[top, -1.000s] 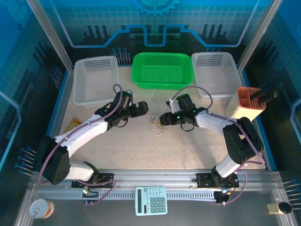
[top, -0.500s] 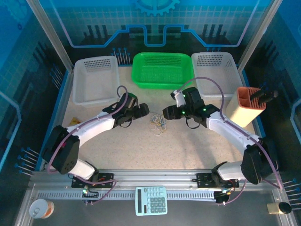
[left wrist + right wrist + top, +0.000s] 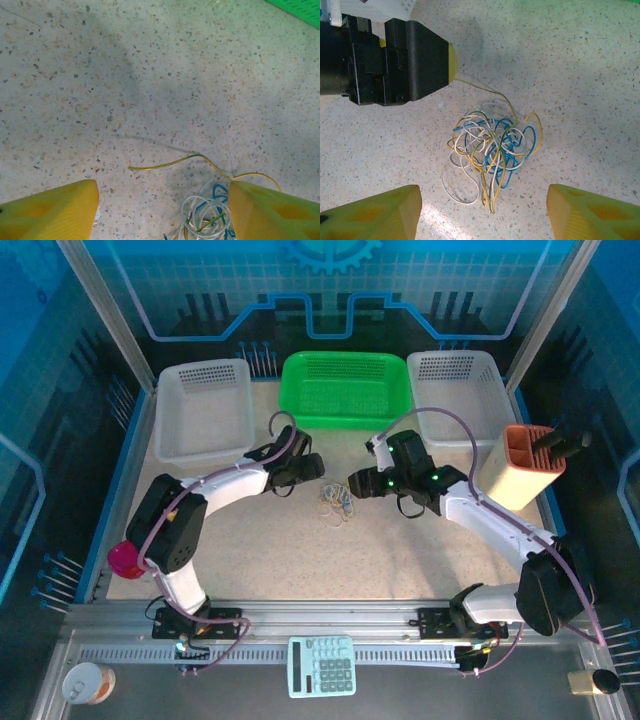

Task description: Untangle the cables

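Left fingers (image 3: 50,210) and right fingers (image 3: 370,215) spread wide and empty, the cables (image 3: 492,150) lie tangled on the counter (image 3: 150,75) between them, light, limp threads I'd take by the yellow end (image 3: 150,167).

No legible text, label, brand or number is found in any view. The calculator (image 3: 322,665) at lower centre shows key markings too small to read.

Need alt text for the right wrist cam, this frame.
A small tangle of thin yellow, white and blue cables lies on the speckled table, above the open yellow fingertips of the right tool. The left tool, black with a yellow tip, sits at upper left, one yellow strand reaching toward it.
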You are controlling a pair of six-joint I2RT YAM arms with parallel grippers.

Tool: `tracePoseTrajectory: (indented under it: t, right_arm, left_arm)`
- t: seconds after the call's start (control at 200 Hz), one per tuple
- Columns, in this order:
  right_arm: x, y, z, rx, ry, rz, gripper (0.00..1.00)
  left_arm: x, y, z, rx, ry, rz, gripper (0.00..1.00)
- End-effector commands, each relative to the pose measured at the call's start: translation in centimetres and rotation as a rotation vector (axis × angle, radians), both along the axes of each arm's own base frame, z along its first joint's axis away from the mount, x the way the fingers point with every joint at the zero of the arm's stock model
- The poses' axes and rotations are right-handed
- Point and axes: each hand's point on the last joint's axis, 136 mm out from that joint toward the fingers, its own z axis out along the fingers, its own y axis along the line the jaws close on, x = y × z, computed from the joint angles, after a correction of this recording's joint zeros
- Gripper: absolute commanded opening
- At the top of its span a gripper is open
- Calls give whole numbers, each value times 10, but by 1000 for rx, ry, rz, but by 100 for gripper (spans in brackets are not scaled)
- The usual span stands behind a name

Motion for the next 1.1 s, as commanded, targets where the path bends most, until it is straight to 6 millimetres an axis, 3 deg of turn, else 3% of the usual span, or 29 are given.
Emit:
tracePoseTrajectory:
  t: [0.0, 0.25, 0.82, 1.095]
  right_arm:
    - [-6, -4, 1, -15, -10, -17, 69]
    - [-7, -9, 2, -27, -21, -33, 71]
    - [-9, -13, 0, -34, -22, -47, 71]
    - [-11, -14, 0, -35, -22, -49, 71]
  left_arm:
    - [1, 1, -7, 60, 11, -28, 67]
    - [2, 0, -21, 87, 13, -59, 61]
    - [14, -5, -32, 97, 8, -88, 48]
    - [19, -9, -37, 95, 12, -96, 35]
